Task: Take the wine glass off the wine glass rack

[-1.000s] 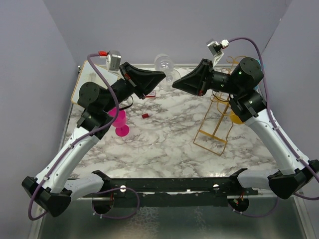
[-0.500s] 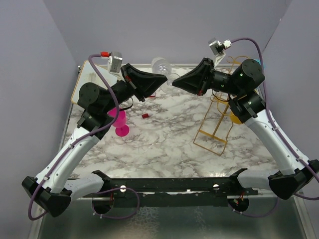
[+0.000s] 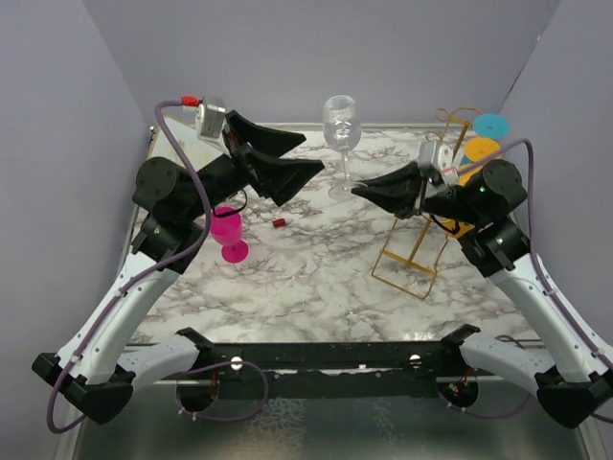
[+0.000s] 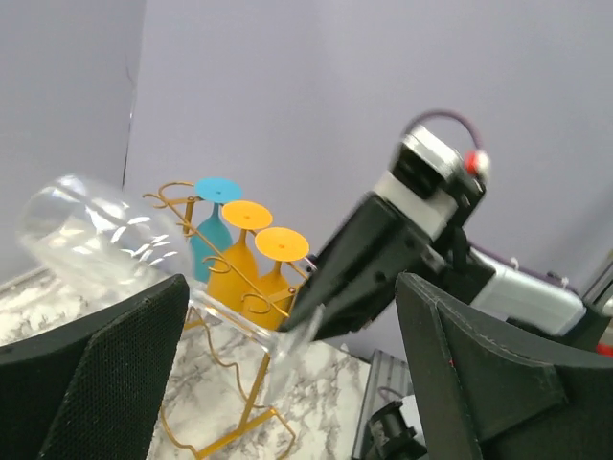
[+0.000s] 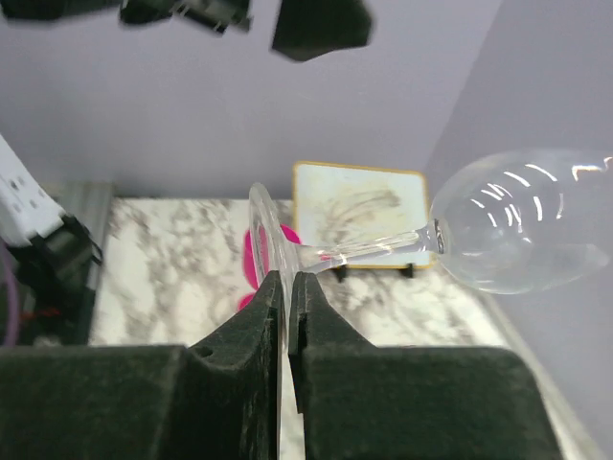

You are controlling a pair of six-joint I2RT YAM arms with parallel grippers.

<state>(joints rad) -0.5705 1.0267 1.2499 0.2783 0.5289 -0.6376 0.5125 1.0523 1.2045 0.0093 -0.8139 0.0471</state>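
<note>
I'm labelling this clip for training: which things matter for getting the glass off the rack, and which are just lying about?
Job: clear wine glass, its foot pinched in the right gripper; gold rack.

Lying about: pink glass; small red piece; pale board in the far corner; orange glasses hanging on the rack.

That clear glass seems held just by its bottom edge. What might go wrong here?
The right gripper pinches only the thin foot rim of the clear wine glass, so it may pivot or slip and fall. The open left gripper sits close beside it and might knock it. The right arm passes over the gold rack and could nudge it.
</note>
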